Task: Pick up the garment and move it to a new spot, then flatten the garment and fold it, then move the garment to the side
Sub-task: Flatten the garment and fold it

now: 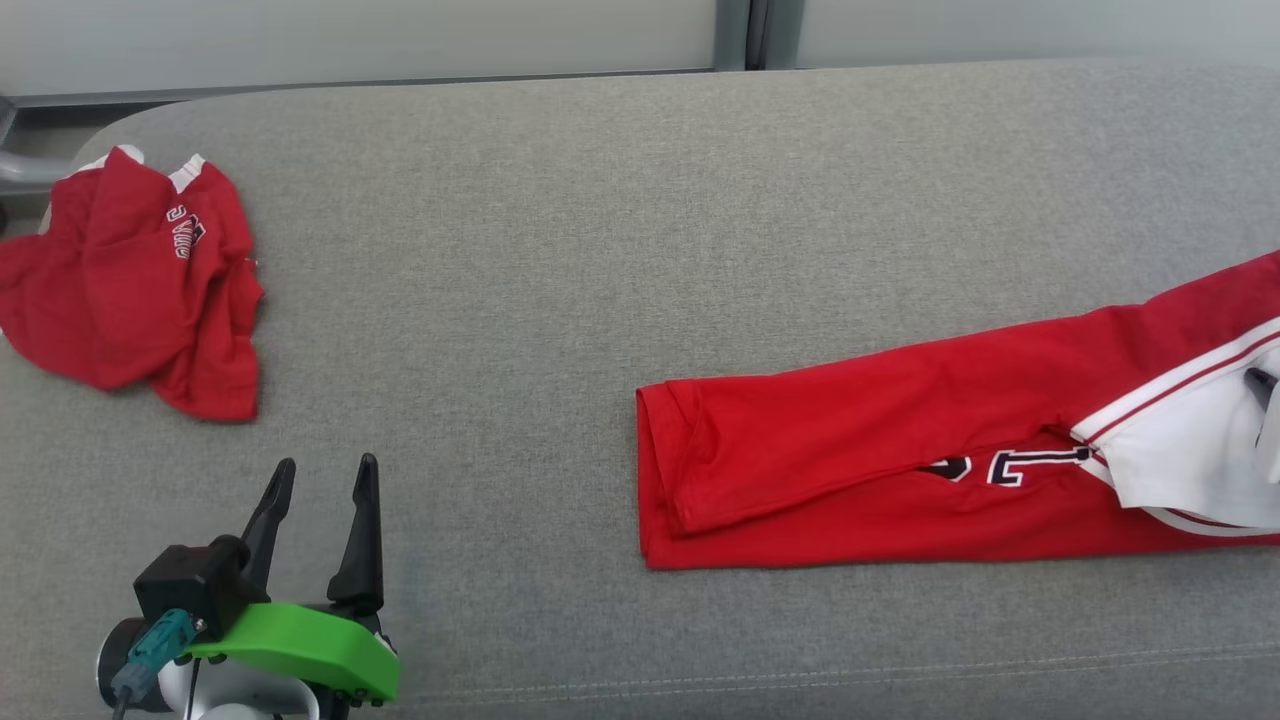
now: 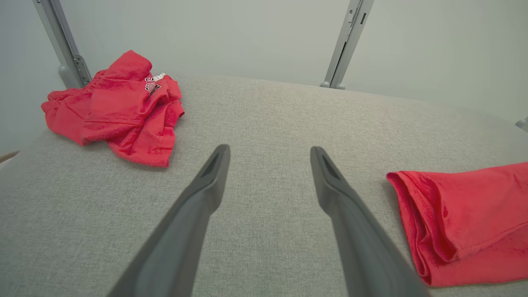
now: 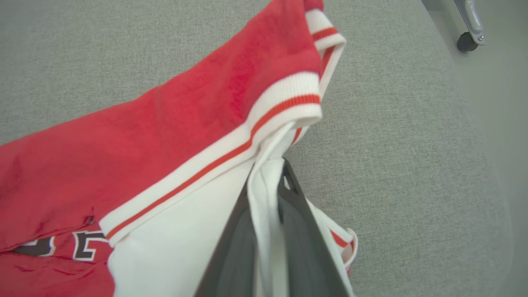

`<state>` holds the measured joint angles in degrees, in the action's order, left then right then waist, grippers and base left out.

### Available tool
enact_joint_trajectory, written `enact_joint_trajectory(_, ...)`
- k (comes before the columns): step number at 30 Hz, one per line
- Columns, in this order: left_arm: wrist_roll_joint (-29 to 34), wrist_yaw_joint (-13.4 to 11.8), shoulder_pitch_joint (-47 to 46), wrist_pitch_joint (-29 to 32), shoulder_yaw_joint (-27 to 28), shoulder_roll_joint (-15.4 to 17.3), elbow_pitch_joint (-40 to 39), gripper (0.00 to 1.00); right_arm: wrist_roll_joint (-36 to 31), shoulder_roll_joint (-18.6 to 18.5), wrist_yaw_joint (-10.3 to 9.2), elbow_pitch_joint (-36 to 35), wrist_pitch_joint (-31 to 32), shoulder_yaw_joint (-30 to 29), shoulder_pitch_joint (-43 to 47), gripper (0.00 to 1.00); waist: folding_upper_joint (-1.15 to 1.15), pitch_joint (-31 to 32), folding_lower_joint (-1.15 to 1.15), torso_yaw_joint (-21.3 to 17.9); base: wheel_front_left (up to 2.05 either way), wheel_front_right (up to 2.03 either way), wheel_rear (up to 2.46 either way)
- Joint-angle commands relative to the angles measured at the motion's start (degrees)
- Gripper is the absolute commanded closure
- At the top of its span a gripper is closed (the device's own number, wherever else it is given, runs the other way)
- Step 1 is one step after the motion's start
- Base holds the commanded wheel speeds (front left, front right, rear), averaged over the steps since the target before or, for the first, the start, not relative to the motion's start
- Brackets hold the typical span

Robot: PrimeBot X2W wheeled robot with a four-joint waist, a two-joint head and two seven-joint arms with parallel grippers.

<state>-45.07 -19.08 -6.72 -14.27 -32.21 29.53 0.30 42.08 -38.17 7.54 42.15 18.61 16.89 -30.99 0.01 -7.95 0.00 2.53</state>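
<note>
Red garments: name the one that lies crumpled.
The heap at the far left; the other garment lies folded in a long strip, its white part pinched by the right gripper.

Block characters on the folded jersey (image 1: 860, 440) and crumpled garment (image 1: 130, 290) (both partly hidden) cannot be read.

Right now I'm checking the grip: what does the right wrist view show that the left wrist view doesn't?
Right wrist view: the right gripper shut on the white cloth of the long red shirt, its striped trim, and a wheel. Left wrist view: the open left gripper, a crumpled red shirt and two metal posts. Both: the long red shirt and the grey cushion.
</note>
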Motion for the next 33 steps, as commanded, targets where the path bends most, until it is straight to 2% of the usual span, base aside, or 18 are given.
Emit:
enact_joint_trajectory(1, 0.53, 0.21, -0.70, -0.40, 0.00, -0.07, 0.05, 0.00, 0.71, 0.43, -0.10, -0.98, 0.44, -0.23, 0.60, 1.00, -0.01, 0.13, 0.00, -1.72, 0.00, 0.00, 0.00)
enact_joint_trajectory(6, 0.63, -0.04, -0.64, -0.44, -0.12, -0.20, 0.07, 0.00, 2.30, 1.91, -0.10, -7.38, 2.31, 1.08, 1.98, 1.00, -0.01, 0.55, 0.00, -3.26, 0.00, 0.00, 0.00)
enact_joint_trajectory(12, 0.42, -0.19, -0.27, -0.46, -0.33, -0.39, 0.18, 0.00, 4.23, 2.77, -0.09, -19.30, 6.67, 3.54, 4.93, 1.00, -0.01, 1.55, 0.00, -4.14, 0.00, 0.00, 0.00)
enact_joint_trajectory(16, 0.19, -0.08, -0.04, -0.55, -0.21, -0.57, 0.19, 0.00, 4.25, 3.48, -0.09, -27.33, 10.02, 4.10, 6.34, 1.00, -0.01, 2.32, 0.00, -4.13, 0.00, 0.00, 0.00)
enact_joint_trajectory(21, 0.13, 0.40, 0.20, -0.45, -0.22, -1.00, 0.46, 0.00, 3.44, 6.16, -0.08, -34.51, 14.68, 4.53, 7.58, 1.00, -0.01, 3.37, 0.00, -3.07, 0.00, 0.00, 0.00)
enact_joint_trajectory(27, 0.14, 1.51, 0.96, -0.64, -0.68, -2.27, 1.44, 0.00, 1.55, 11.12, -0.07, -38.90, 19.90, 5.72, 8.29, 1.00, -0.01, 4.74, 0.00, -1.04, 0.00, 0.00, 0.00)
enact_joint_trajectory(33, 0.52, 2.48, 1.26, -0.76, -1.26, -3.55, 2.73, 0.00, -1.15, 17.71, -0.07, -37.93, 21.66, 6.70, 7.98, 1.00, -0.01, 6.01, 0.00, 1.47, 0.00, 0.00, 0.00)
